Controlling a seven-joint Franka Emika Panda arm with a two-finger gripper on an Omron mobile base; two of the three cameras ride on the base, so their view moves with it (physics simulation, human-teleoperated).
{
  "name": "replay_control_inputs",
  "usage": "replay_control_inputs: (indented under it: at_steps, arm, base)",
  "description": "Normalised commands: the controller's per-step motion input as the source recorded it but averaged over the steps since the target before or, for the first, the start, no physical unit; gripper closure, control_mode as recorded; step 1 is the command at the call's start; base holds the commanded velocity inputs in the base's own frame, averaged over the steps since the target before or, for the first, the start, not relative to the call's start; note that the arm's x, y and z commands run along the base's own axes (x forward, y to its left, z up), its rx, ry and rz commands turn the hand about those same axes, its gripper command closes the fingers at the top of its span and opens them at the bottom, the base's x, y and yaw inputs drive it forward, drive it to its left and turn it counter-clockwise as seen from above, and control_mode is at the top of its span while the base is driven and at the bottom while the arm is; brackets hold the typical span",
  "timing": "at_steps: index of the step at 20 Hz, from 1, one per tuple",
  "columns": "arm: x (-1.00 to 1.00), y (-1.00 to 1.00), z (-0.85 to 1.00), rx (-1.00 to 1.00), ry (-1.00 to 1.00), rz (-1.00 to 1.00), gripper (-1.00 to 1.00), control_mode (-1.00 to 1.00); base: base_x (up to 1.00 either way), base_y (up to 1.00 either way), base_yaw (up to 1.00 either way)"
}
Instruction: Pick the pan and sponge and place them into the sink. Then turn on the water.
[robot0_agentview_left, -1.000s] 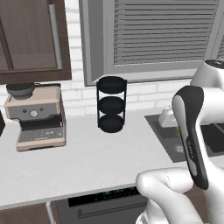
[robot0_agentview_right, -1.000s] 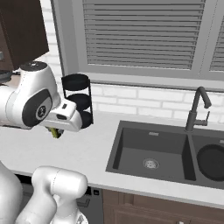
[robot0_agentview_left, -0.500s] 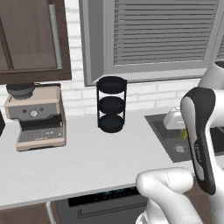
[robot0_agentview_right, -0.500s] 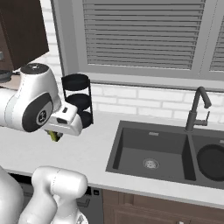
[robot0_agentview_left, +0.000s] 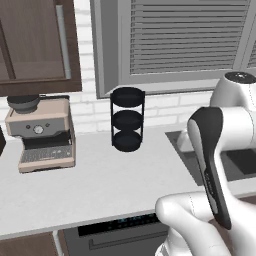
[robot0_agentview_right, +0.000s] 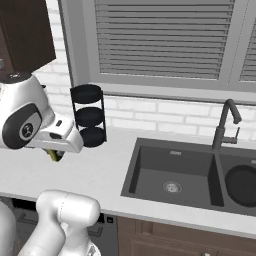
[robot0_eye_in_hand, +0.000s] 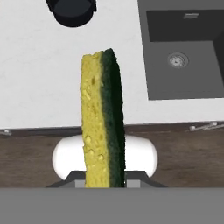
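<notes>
Now sponge (robot0_eye_in_hand: 103, 122) clamped upright, sink (robot0_eye_in_hand: 183, 57) beyond

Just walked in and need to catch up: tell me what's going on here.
The robot arm is holding the sponge, with the gripper shut on it, lifted above the white counter to the left of the sink. The pan already lies in the sink's right basin, and the left basin has nothing in it. No water runs from the faucet. So the sponge is yet to go into the sink, and the water is yet to be turned on.
</notes>
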Motion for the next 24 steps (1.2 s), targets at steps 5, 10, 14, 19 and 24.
replay_control_inputs:
  at_steps: [5,10,14,19,24]
  arm:
    - [-0.12,0.00,0.00,0.00,-0.01,0.00,1.00,1.00]
    - [0.00,0.00,0.00,0.00,0.00,0.00,1.00,1.00]
    - [0.00,0.00,0.00,0.00,0.00,0.00,1.00,1.00]
    - [0.00,0.00,0.00,0.00,0.00,0.00,1.00,1.00]
    - [0.00,0.00,0.00,0.00,0.00,0.00,1.00,1.00]
  base:
    - [-0.09,-0.04,0.00]
    - [-0.88,-0.60,0.00]
    - [-0.46,-0.96,-0.01]
    - [0.01,-1.00,-0.01]
    - [0.00,-1.00,0.00]
